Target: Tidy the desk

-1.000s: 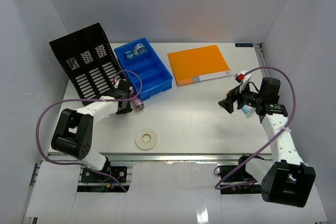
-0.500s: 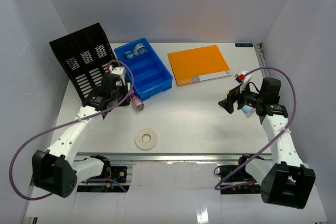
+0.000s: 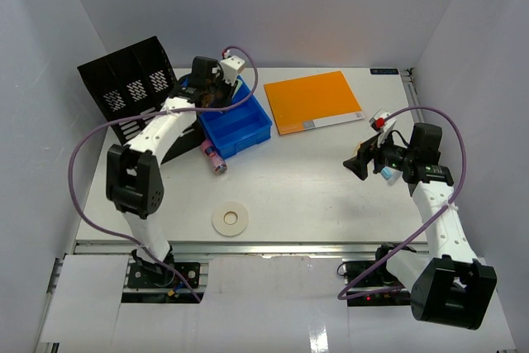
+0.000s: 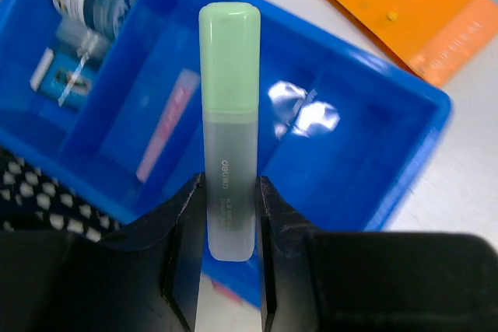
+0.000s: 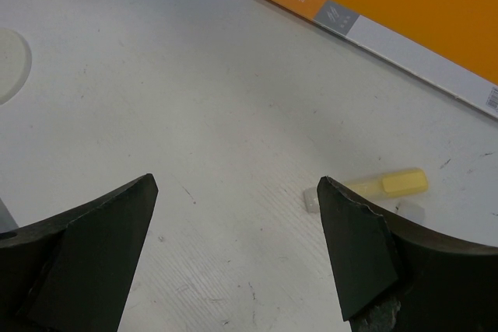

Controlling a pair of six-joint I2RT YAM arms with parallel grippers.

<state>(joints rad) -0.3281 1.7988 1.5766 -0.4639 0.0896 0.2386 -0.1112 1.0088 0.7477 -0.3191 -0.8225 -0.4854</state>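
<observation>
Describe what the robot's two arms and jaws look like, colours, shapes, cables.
Both the left arm and right arm have white links with chunky black joint housings. A purple cable loops loosely along each. The jaws are black, wedge-shaped on the right.

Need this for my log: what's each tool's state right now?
Left tool: shut on the green highlighter.
Right tool: open, holding nothing.
</observation>
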